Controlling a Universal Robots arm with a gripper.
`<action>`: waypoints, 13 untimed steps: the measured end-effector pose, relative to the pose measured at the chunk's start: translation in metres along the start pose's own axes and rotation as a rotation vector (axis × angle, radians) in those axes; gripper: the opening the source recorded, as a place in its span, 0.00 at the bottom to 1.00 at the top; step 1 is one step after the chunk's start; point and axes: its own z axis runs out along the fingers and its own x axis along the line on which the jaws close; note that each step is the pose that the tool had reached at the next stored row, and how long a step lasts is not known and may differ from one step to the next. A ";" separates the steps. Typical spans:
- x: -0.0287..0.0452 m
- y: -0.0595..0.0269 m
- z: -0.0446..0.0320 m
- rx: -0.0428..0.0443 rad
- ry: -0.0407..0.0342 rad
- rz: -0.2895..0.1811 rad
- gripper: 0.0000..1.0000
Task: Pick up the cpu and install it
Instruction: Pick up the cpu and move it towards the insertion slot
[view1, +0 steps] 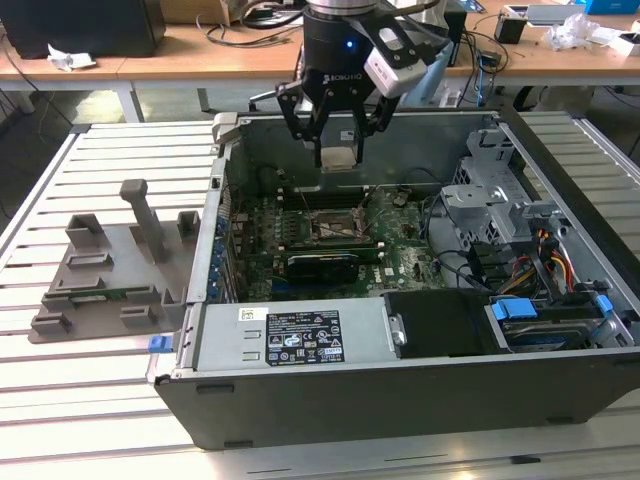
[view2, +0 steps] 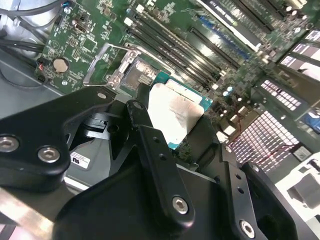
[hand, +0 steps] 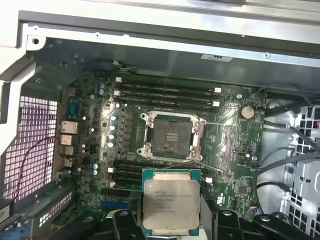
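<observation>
Jaws clamped on the cpu (hand: 171, 205), up over the open case

The jaws pinch the cpu by its edges, silvery top showing in both wrist views. It's held in the air above the motherboard (hand: 240, 170) inside the computer case (view1: 400, 390), not touching it. The socket (hand: 172, 136) has its metal bracket swung open. 1 grey fixture (view1: 100, 280) sits on the table (view1: 100, 400) at the exterior view's left.
</observation>
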 end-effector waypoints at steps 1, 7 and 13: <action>-0.0007 0.0023 0.0009 0.0026 0.0004 0.000 0.55; -0.0046 0.0124 0.0066 0.0096 0.0008 0.000 0.55; -0.0059 0.0128 0.0093 0.0098 0.0009 0.000 0.55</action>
